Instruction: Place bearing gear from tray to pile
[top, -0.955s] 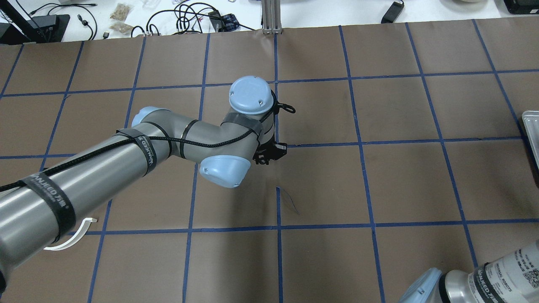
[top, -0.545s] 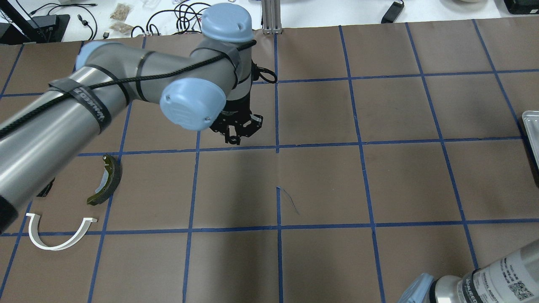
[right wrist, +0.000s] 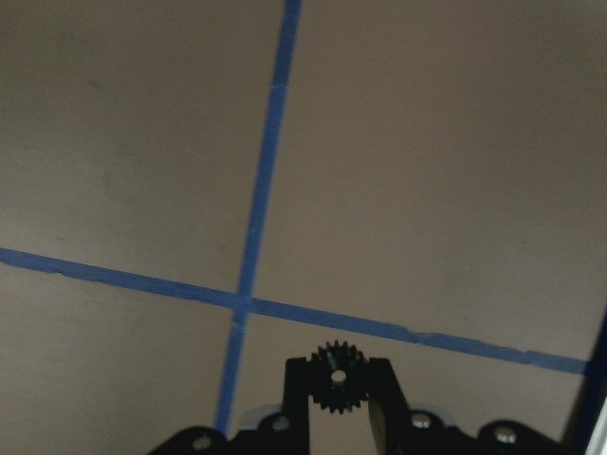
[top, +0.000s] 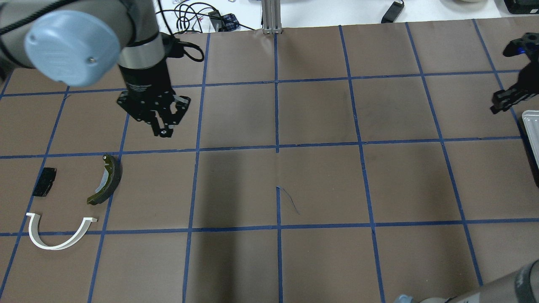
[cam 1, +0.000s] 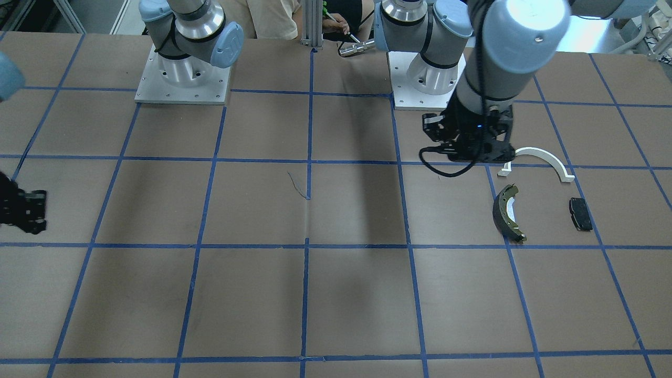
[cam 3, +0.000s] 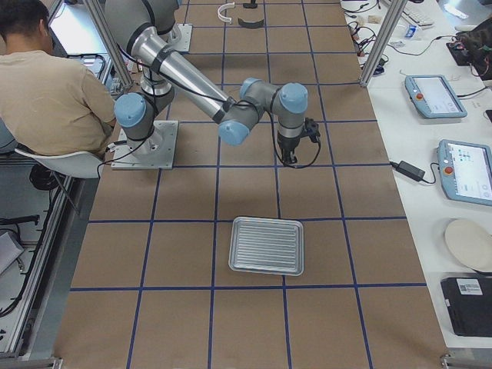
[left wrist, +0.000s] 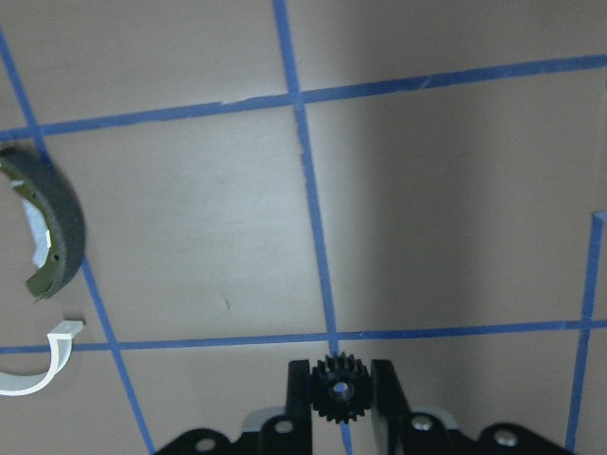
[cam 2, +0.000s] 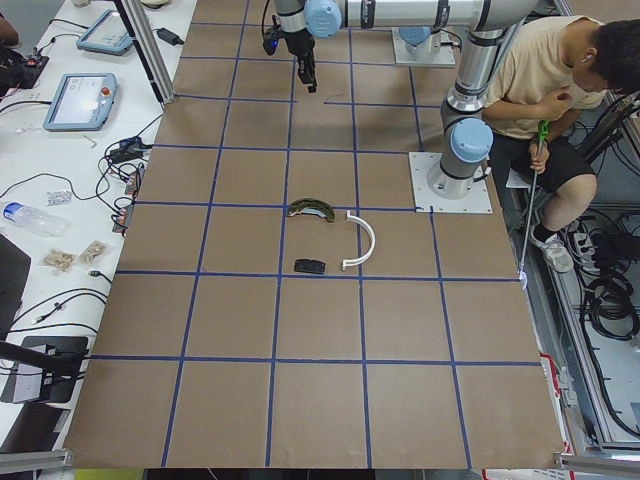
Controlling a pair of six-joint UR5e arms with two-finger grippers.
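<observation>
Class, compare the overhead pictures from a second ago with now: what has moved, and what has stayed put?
The left hand, shut on a bearing gear, swung from the table's middle leftward toward the pile. The right hand came into view near the tray. The brake shoe and white arch stayed put.

Ridged metal tray [cam 3: 267, 246] on matt paper-covered table [top: 320, 189].
</observation>
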